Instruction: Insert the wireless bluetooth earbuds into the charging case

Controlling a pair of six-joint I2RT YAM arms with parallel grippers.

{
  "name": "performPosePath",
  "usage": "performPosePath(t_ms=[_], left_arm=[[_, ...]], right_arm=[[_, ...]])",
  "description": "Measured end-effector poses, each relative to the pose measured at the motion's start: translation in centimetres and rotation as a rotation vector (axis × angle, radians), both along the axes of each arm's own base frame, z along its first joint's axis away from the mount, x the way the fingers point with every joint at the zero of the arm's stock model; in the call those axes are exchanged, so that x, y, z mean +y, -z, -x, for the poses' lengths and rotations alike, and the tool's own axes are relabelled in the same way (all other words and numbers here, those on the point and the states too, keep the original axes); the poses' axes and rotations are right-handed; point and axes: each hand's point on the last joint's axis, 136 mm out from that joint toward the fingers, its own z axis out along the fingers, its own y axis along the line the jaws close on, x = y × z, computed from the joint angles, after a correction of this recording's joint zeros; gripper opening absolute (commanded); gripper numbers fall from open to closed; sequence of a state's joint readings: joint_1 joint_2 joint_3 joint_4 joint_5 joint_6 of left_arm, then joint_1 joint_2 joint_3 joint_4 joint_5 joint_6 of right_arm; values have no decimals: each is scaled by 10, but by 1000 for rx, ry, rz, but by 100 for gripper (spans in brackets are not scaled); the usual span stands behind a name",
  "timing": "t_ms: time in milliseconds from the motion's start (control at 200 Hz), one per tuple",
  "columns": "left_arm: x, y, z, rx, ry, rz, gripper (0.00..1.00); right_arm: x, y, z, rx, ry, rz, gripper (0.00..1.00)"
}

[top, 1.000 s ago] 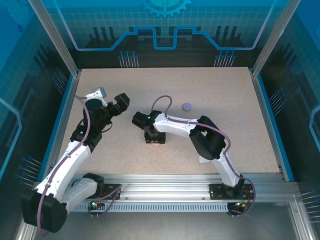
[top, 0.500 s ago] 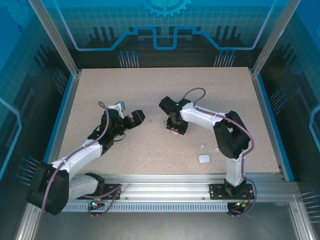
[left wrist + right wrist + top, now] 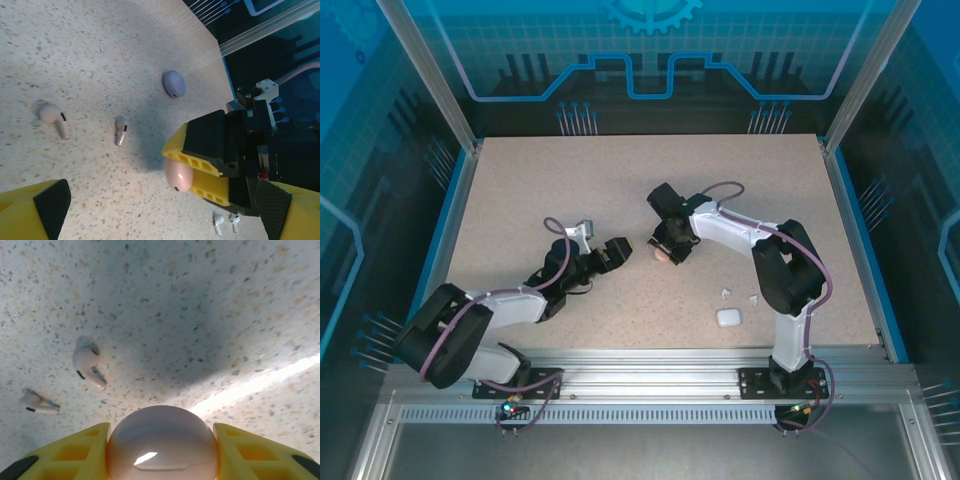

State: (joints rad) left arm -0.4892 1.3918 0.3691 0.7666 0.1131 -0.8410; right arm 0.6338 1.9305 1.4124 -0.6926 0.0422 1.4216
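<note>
My right gripper (image 3: 665, 252) is shut on a glossy pale pink charging case (image 3: 162, 445), which sits closed between its yellow fingers (image 3: 75, 452) just above the table. From the left wrist the same case (image 3: 178, 175) pokes out of those fingers. Two pale pink earbuds (image 3: 54, 116) (image 3: 120, 131) lie loose on the table beside it, and also show as two earbuds (image 3: 87, 362) (image 3: 37, 402) ahead of the right gripper. My left gripper (image 3: 623, 250) hangs open and empty just left of the right one. Two white earbuds (image 3: 725, 293) (image 3: 755, 298) lie further right.
A white case (image 3: 727, 317) rests near the front right, close to the white earbuds. A purple case (image 3: 173, 83) lies on the table beyond the right gripper. The speckled tabletop (image 3: 570, 180) is walled by blue rails and clear panels.
The right gripper carried the pink case right and toward the back, uncovering the white case and white earbuds. The left arm folded down and swung its gripper in beside the right one.
</note>
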Motion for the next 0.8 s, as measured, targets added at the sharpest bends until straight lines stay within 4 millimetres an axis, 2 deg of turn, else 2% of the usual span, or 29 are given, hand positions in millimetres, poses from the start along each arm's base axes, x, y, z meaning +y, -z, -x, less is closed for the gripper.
performPosePath(t_ms=[290, 640, 800], left_arm=[[-12, 14, -7, 26, -6, 68, 93], [-20, 23, -6, 43, 5, 87, 79], [-20, 26, -7, 46, 5, 85, 77]], right_arm=[[16, -7, -4, 2, 31, -84, 39], [49, -36, -12, -54, 3, -170, 39], [60, -47, -13, -73, -15, -194, 39]])
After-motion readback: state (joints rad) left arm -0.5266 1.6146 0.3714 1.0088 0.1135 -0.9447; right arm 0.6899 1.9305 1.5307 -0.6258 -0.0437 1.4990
